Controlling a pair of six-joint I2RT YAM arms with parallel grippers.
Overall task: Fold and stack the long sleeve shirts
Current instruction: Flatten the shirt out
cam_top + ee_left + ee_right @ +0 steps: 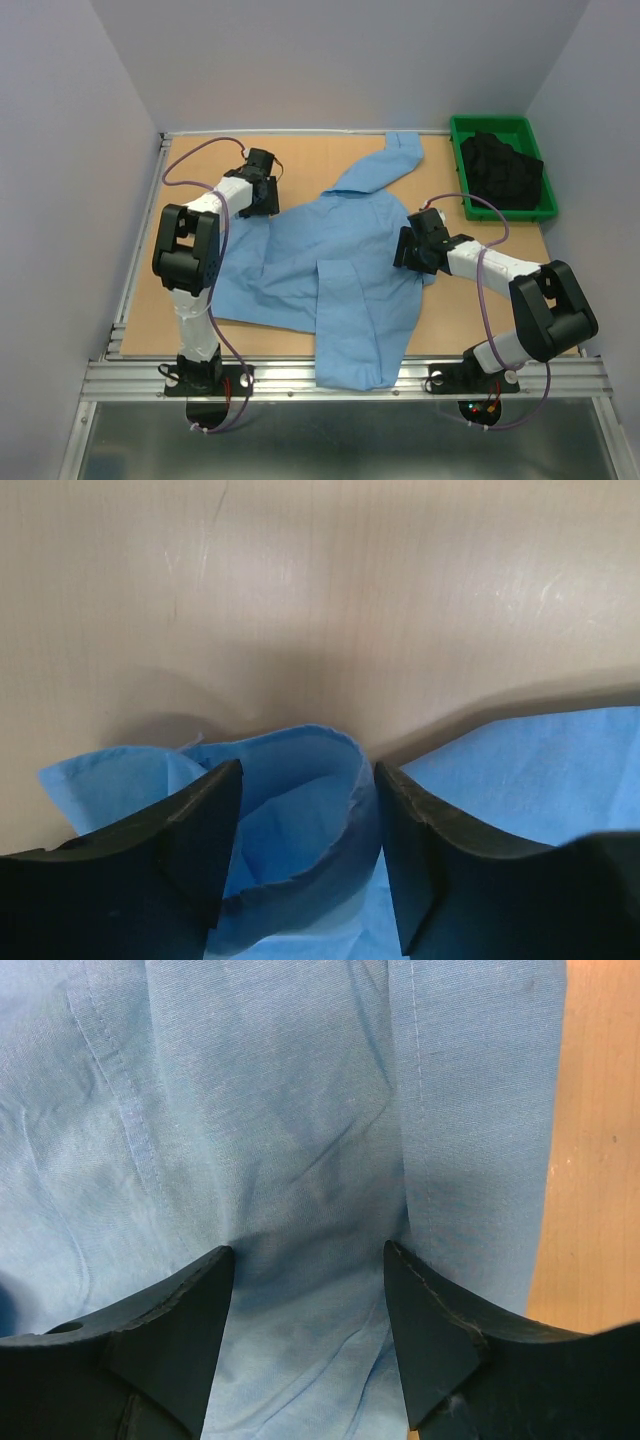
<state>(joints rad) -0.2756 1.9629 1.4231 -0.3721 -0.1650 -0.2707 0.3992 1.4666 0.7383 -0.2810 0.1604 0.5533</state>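
Note:
One light blue long sleeve shirt (340,255) lies spread across the table. One sleeve (395,160) reaches toward the back, and another part (355,345) hangs over the front edge. My left gripper (262,200) is at the shirt's back left edge. In the left wrist view my left gripper (305,770) is open, with a curled fold of blue fabric (300,800) between the fingers, against the right finger (430,850). My right gripper (408,250) is low over the shirt's right side. In the right wrist view my right gripper (308,1250) is open, with flat fabric (300,1140) under it.
A green bin (457,165) at the back right holds dark folded cloth (500,170). Grey walls close in the table on three sides. Bare wooden table (200,165) shows behind and left of the shirt, and a strip (595,1160) shows beside its right hem.

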